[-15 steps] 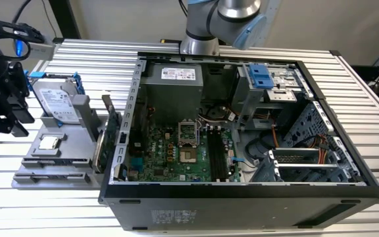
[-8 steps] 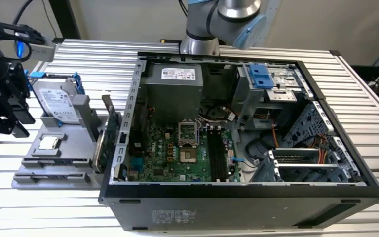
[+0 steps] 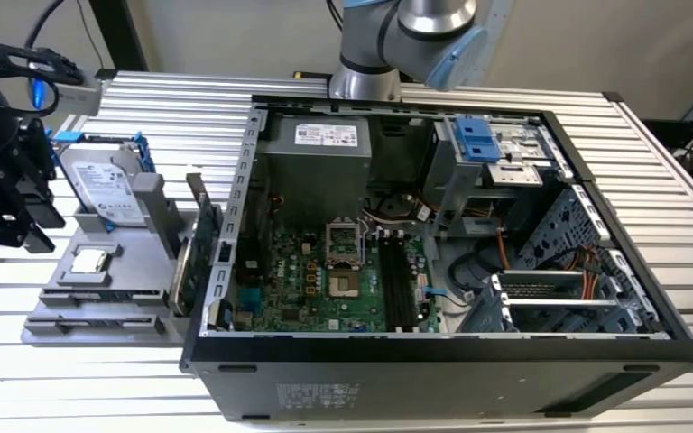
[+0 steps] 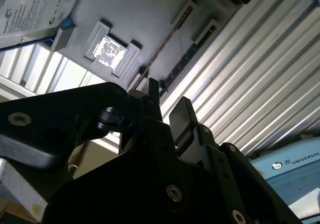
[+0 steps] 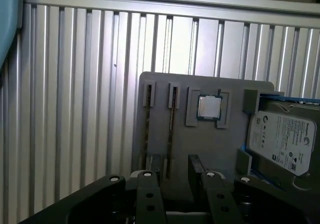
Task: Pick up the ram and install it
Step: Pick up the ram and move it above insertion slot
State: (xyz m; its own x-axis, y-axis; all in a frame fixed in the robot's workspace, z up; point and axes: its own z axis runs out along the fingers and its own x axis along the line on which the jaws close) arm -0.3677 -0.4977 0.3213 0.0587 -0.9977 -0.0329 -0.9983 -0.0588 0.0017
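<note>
**Q:** Which part is the gripper, and how do its jaws stand?

**A:** The black gripper (image 5: 175,163) appears in both wrist views and at the far left of the frame in the exterior view. Its two jaws stand apart with a clear gap between them and hold nothing.

**Q:** Where is the ram?

**A:** The ram (image 5: 171,129) stands on edge in a long slot of the grey fixture plate (image 5: 215,141). In the first wrist view it shows as a thin dark strip. A second slot (image 5: 148,129) runs parallel just beside it, on the side away from the processor chip (image 5: 209,107). The hard drive (image 5: 282,141) rests on the plate beyond the chip. The jaw tips line up near the ends of the two slots; they do not touch the plate.

**Q:** How is the scene laid out in the exterior view?

**A:** The fixture plate lies at the left of the frame on the ribbed metal counter (image 3: 118,397). The open computer case (image 3: 443,361) occupies the centre, just beside the plate, with the green motherboard (image 3: 322,289) on its floor. The arm's base (image 3: 364,77) rises at the top centre. The ram is outside the case.
</note>
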